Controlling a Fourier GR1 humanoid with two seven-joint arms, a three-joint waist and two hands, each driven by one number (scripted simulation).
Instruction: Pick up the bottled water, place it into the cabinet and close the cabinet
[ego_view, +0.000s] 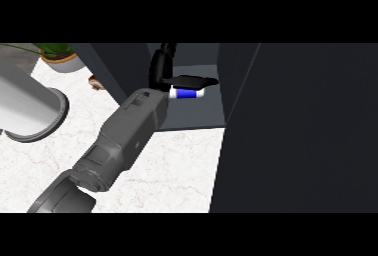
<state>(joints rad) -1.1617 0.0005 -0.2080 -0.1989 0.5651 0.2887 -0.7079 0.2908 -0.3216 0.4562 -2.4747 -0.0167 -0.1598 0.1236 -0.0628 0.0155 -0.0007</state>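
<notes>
The bottled water (185, 94), clear with a blue label, is inside the open cabinet (198, 116), just above its grey floor and tipped on its side. My left hand (164, 70) reaches in from the lower left. Its thumb (193, 80) lies across the top of the bottle and its fingers curl behind it, hiding much of the bottle. The cabinet's dark door (303, 130) stands open and fills the right side of the view. My right hand does not show.
A large grey cylindrical vessel (29, 107) stands on the white marble counter (177, 170) at the left. A potted plant (63, 59) is at the back left, and a small brown object (94, 81) lies by the cabinet's left wall.
</notes>
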